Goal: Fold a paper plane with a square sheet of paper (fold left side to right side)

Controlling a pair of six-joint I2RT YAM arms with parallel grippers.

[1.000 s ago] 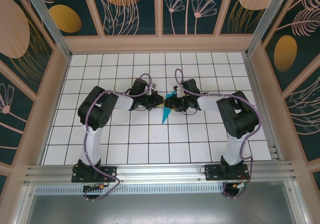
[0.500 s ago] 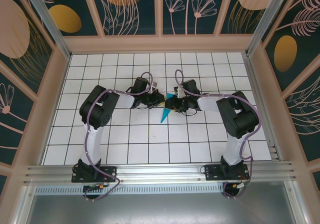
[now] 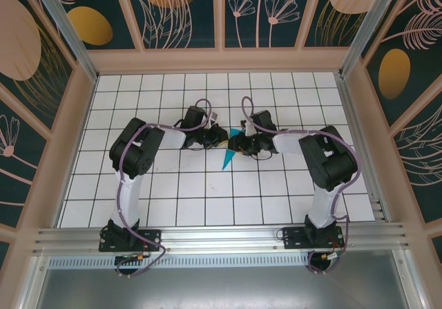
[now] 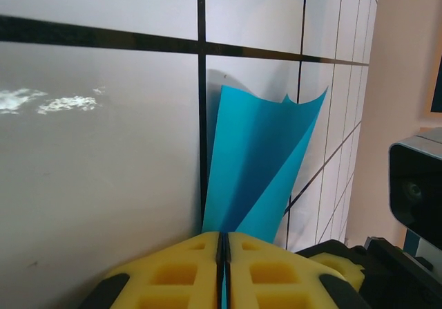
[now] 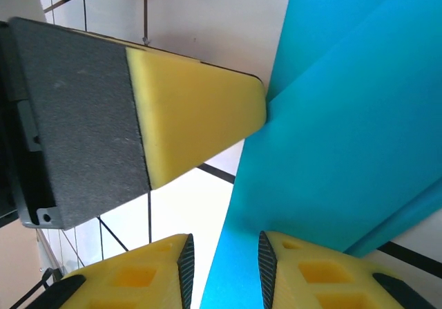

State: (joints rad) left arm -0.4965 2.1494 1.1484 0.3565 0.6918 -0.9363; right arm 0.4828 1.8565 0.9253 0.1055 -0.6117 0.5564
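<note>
The paper plane [image 3: 228, 158] is a narrow teal dart lying at the table's middle, its point toward the near edge. Both grippers meet at its wide far end. My left gripper [image 3: 221, 137] comes in from the left. In the left wrist view its yellow pads [image 4: 222, 236] are pressed almost together with a thin sliver of teal between them, and the creased plane [image 4: 255, 157] stretches away beyond. My right gripper [image 5: 226, 243] stands open astride the plane's [image 5: 345, 115] left edge, with white table showing in the gap. The left gripper's finger [image 5: 193, 115] touches that edge.
The white tiled table [image 3: 166, 184] has free room on all sides of the arms. Wooden frame walls [image 3: 221, 60] ring it and a metal rail [image 3: 221, 236] runs along the near edge. The right arm's wrist camera [image 4: 414, 184] sits close by on the right.
My left wrist has shifted slightly toward the far side and the paper's wide end. The paper plane and the right arm have stayed where they were.
</note>
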